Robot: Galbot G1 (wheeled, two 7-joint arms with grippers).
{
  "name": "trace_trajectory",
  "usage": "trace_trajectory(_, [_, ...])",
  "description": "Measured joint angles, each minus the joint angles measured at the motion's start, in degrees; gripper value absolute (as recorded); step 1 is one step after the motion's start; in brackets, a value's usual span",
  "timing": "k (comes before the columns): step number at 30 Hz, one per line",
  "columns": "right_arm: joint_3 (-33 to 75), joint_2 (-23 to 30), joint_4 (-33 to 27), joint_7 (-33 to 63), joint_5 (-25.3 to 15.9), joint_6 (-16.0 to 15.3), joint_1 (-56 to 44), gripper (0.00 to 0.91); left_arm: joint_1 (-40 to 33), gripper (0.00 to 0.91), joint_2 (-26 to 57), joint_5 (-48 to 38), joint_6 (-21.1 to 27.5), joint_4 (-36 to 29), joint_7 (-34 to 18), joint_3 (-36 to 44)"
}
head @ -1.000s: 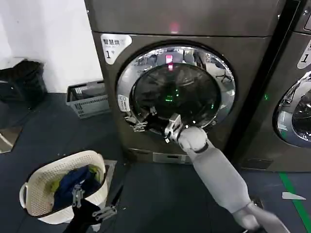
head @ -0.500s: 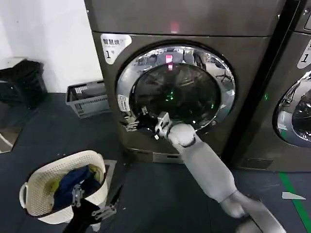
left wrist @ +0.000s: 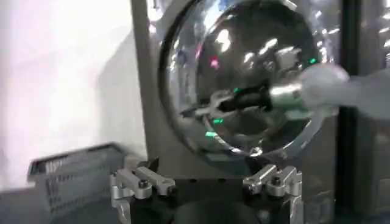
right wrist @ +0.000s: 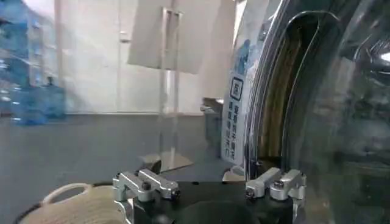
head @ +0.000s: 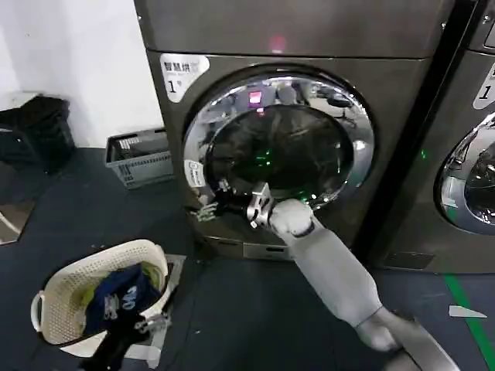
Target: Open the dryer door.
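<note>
Right gripper (head: 207, 207): at the door's rim, about 8 o'clock on the ring; whether its fingers grip the edge, cannot tell.
Dryer door (head: 280, 143): front of machine 1, rim edge beside the white sticker (head: 193, 173).
Key relation: the free edge lies at the fingertips; the hinge is probably at 3 o'clock, so the pull swings outward.
Left gripper (head: 147, 323): parked low above the laundry basket (head: 54, 297), fingers spread, empty.
Views: the right wrist view shows a gap behind the rim, the door ajar.

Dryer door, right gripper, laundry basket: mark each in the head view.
dryer door (head: 352, 116), head view, on its chrome ring.
right gripper (head: 207, 209), head view, at the door's lower left rim.
laundry basket (head: 54, 297), head view, on its woven wall.
</note>
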Motion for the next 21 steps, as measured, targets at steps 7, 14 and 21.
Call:
trace_trajectory(7, [0.6,-3.6,4.9,-4.8,3.8,1.2,-1.5,0.907,-6.3,0.907,4.4,-8.7,-1.4,5.3,3.4,-3.9])
trace_trajectory(14, [0.9,-7.8,9.2,-12.1,5.6,1.7,-3.1,0.907,-10.9,0.907,10.8,-13.3,-0.7,9.4,2.0,-4.4])
trace_trajectory(21, [1.7,-12.0,12.8,-20.9,6.8,2.8,-5.5,0.907,-15.1,0.907,16.9,-22.0,-2.0,14.0,-0.8,-2.2])
